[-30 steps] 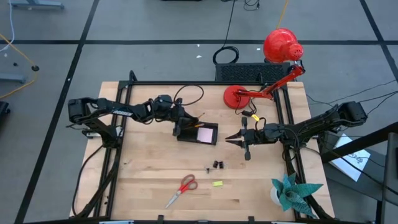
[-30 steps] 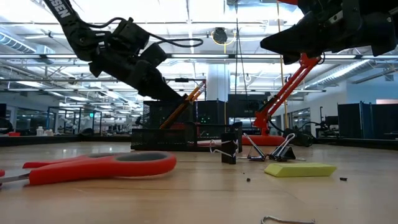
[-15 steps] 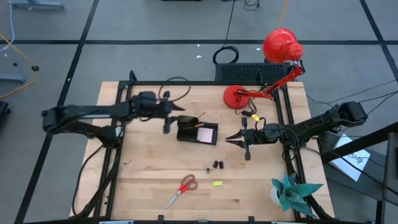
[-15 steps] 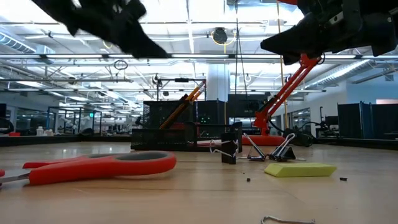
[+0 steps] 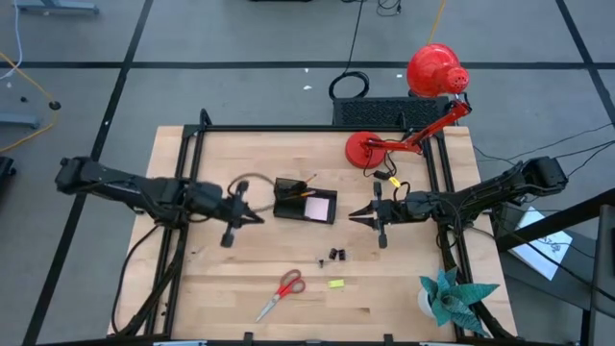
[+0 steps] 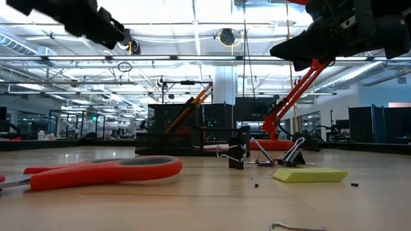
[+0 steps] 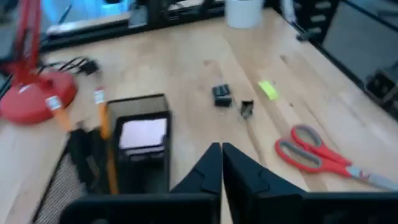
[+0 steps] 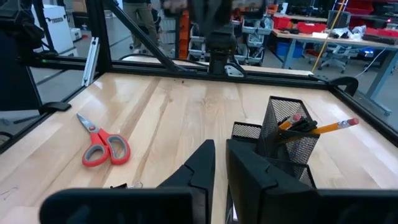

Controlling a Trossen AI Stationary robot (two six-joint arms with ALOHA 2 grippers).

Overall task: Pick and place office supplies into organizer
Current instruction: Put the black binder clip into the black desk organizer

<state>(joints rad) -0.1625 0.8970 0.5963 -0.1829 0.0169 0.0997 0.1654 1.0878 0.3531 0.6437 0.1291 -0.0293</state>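
The black mesh organizer (image 5: 305, 202) stands mid-table with orange and black pencils (image 5: 298, 185) leaning in its cup and the pink sticky pad (image 5: 316, 206) in its tray. Red scissors (image 5: 281, 293), a yellow piece (image 5: 335, 284) and three black clips (image 5: 334, 255) lie flat on the wood nearer the front edge. My left gripper (image 5: 254, 217) hovers shut just left of the organizer, above the table; its wrist view shows the organizer (image 7: 143, 143) and scissors (image 7: 317, 155) beyond its fingers. My right gripper (image 5: 356, 216) waits shut to the organizer's right, also raised (image 6: 282, 48).
A red desk lamp (image 5: 384, 144) stands at the far right with its base on the table, and a teal paper plant (image 5: 452, 293) at the near right corner. Black frame rails (image 5: 183, 250) run along both sides. The scissors, yellow piece and clips lie between the organizer and the near edge.
My left gripper has drawn back from the organizer's pencil cup toward the table's left and risen, swinging first farther, then nearer, and now stands beside the organizer. The pencils stay leaning in the cup. The right arm has kept still.
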